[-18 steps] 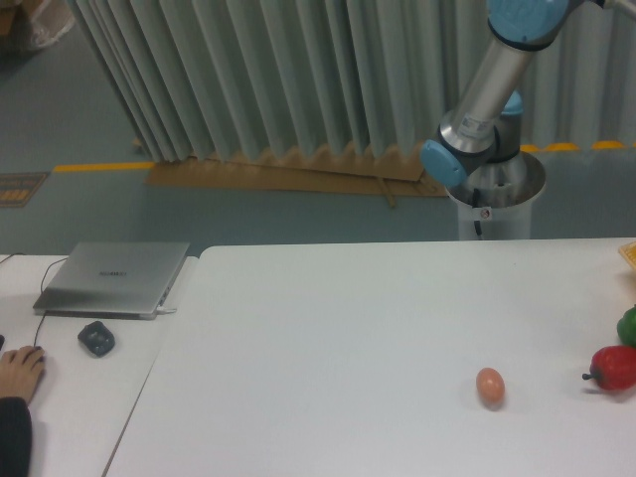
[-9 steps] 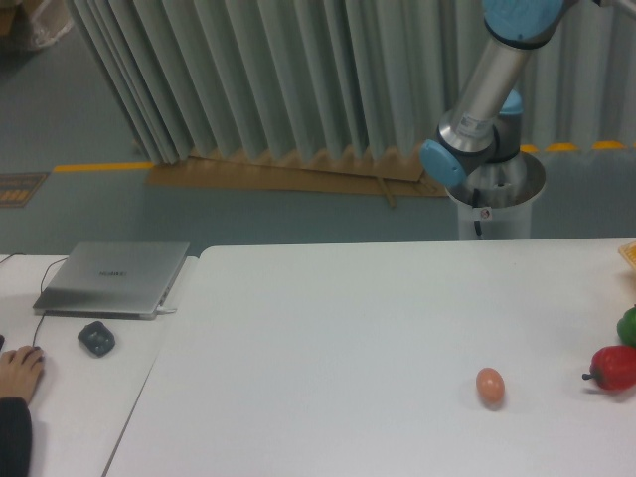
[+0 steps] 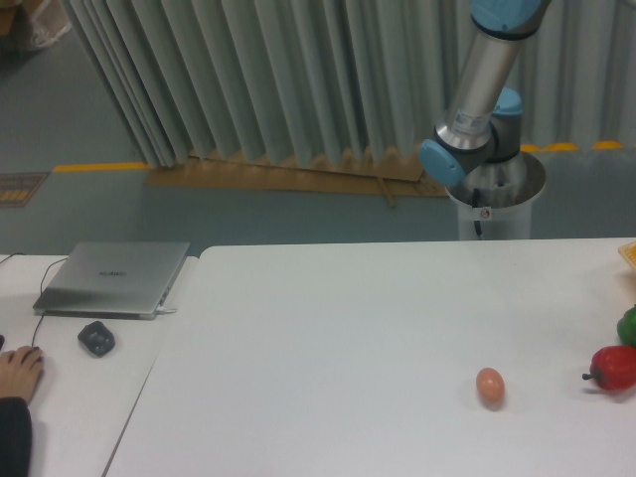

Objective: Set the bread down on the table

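A: Largest items first. What is logged?

B: The white surface [image 3: 358,328] is recorded filling the lower frame. Behind it, at 12 o'clock, a pleated grey curtain [image 3: 268,75] is noted. The arm [image 3: 477,99] is seen at 1 o'clock beyond the far edge, rising out of the top of the frame from a round pedestal [image 3: 502,204].

A: And the jaws?

B: Not in view; the arm's upper end is cut off, so whether they are apart or together cannot be told.

A: The bread?

B: Cannot be located with certainty. Only a pale yellow sliver [image 3: 629,254] is cut by the frame edge at 3 o'clock; its identity cannot be told.

A: Smaller items?

B: On the adjoining desk [image 3: 60,397] at 9 o'clock, a closed laptop [image 3: 114,278] is noted, with a dark mouse [image 3: 96,339] just below it and a person's hand [image 3: 18,371] at 8 o'clock. At 4 o'clock a red fruit [image 3: 613,368] is logged, a green item [image 3: 627,326] just above it. An orange-brown egg [image 3: 489,386] lies alone at 5 o'clock, well apart from the fruit.
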Tool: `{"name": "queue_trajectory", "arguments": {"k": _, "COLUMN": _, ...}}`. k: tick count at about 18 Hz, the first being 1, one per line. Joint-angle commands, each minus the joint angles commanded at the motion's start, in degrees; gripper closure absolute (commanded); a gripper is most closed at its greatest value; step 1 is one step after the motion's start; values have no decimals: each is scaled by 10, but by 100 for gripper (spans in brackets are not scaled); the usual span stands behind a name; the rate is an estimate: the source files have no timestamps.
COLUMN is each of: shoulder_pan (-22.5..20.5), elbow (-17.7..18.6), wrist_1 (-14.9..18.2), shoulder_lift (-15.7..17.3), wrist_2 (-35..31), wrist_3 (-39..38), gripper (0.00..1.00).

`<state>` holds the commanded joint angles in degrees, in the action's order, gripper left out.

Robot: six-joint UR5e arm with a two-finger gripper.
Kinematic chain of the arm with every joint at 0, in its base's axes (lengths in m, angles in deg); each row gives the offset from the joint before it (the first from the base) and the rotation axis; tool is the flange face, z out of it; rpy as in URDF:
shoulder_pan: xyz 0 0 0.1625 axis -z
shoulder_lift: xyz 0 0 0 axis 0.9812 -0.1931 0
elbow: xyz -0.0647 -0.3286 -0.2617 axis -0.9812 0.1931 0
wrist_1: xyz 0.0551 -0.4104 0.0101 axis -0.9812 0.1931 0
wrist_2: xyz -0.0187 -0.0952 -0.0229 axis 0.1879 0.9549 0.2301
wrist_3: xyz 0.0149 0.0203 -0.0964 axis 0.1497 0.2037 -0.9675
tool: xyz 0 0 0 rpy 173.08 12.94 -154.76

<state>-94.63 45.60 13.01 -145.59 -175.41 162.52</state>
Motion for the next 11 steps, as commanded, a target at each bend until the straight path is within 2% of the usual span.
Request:
{"name": "queue_trajectory", "arguments": {"k": 2, "shoulder_pan": 31, "elbow": 0, "wrist_1": 5, "shoulder_lift": 5, "wrist_2": 4, "wrist_3": -77, "gripper": 61}}
{"name": "queue_trajectory", "arguments": {"k": 4, "shoulder_pan": 43, "elbow": -1, "wrist_1": 12, "shoulder_lift": 13, "wrist_2": 10, "wrist_3": -100, "gripper": 61}}
{"name": "queue_trajectory", "arguments": {"k": 6, "shoulder_pan": 55, "elbow": 2, "wrist_1": 29, "shoulder_lift": 24, "wrist_2": 54, "wrist_3": -142, "gripper": 61}}
{"name": "queue_trajectory", "arguments": {"k": 10, "shoulder_pan": 122, "elbow": 1, "wrist_1": 22, "shoulder_lift": 29, "wrist_2": 78, "wrist_3": -263, "gripper": 61}}
{"name": "queue_trajectory", "arguments": {"k": 11, "shoulder_pan": 133, "elbow": 2, "wrist_1": 10, "shoulder_lift": 28, "wrist_2": 83, "wrist_3": -306, "gripper": 61}}
